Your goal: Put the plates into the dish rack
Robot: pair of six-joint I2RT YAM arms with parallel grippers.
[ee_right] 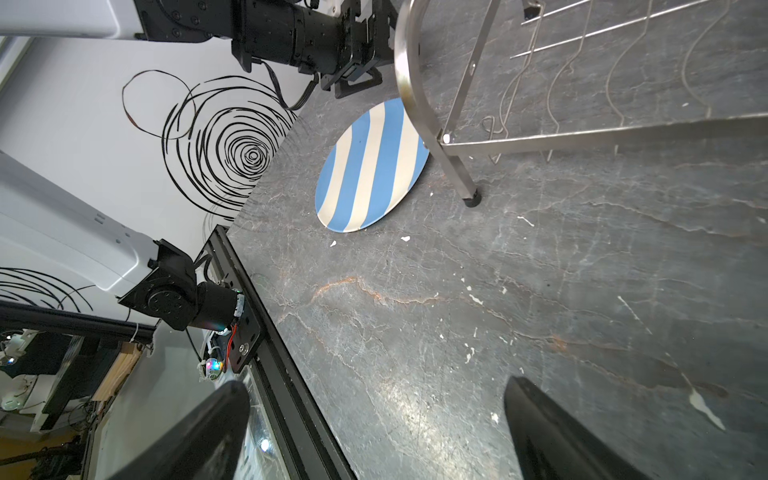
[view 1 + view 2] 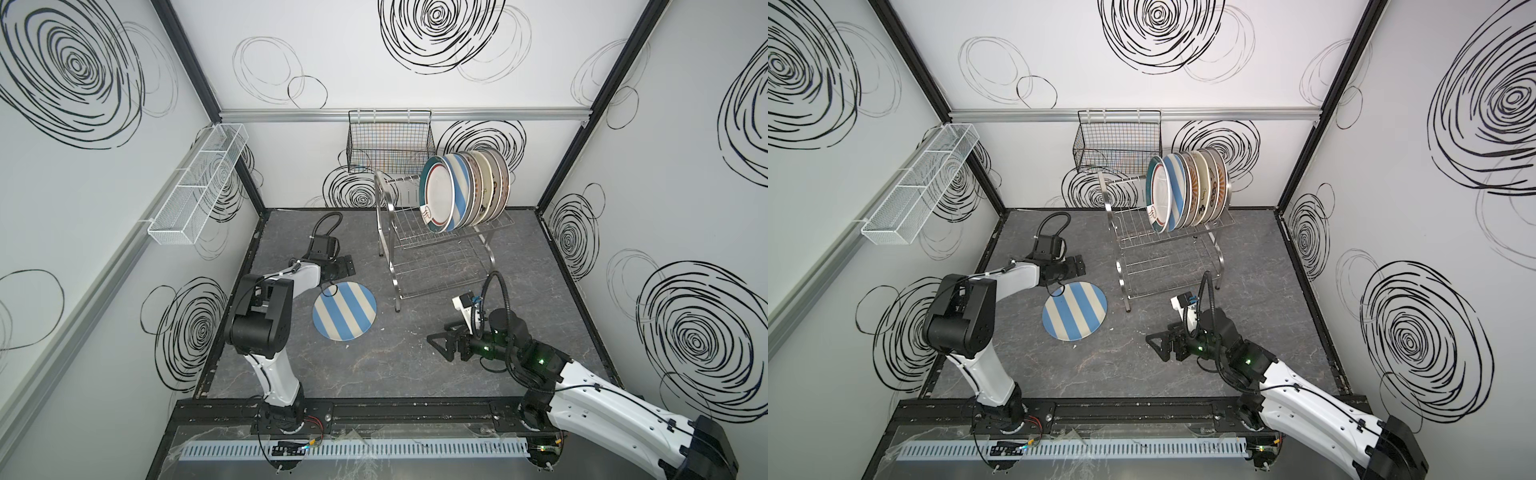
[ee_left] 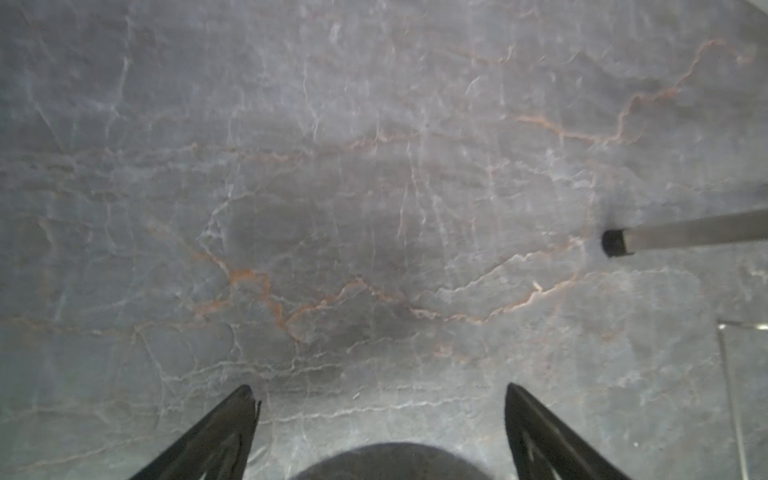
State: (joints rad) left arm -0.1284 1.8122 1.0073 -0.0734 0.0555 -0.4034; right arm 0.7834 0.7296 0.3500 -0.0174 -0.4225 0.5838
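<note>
One blue-and-cream striped plate point(image 2: 344, 311) point(image 2: 1074, 310) point(image 1: 372, 166) lies flat on the grey table, left of the dish rack's front leg. The steel dish rack point(image 2: 436, 266) point(image 2: 1167, 266) holds several plates point(image 2: 465, 191) point(image 2: 1187, 191) upright on its top tier. Behind the lying plate, my left gripper point(image 2: 348, 268) point(image 2: 1077, 266) point(image 3: 380, 390) is open, low over bare table. My right gripper point(image 2: 440, 345) point(image 2: 1160, 345) point(image 1: 374, 386) is open and empty. It hovers right of the striped plate and in front of the rack, pointing toward the plate.
A black wire basket point(image 2: 390, 145) hangs on the back wall above the rack. A long white mesh basket point(image 2: 199, 187) hangs on the left wall. The rack's front foot point(image 1: 471, 199) stands close to the plate's rim. Small white chips point(image 1: 405, 239) dot the table.
</note>
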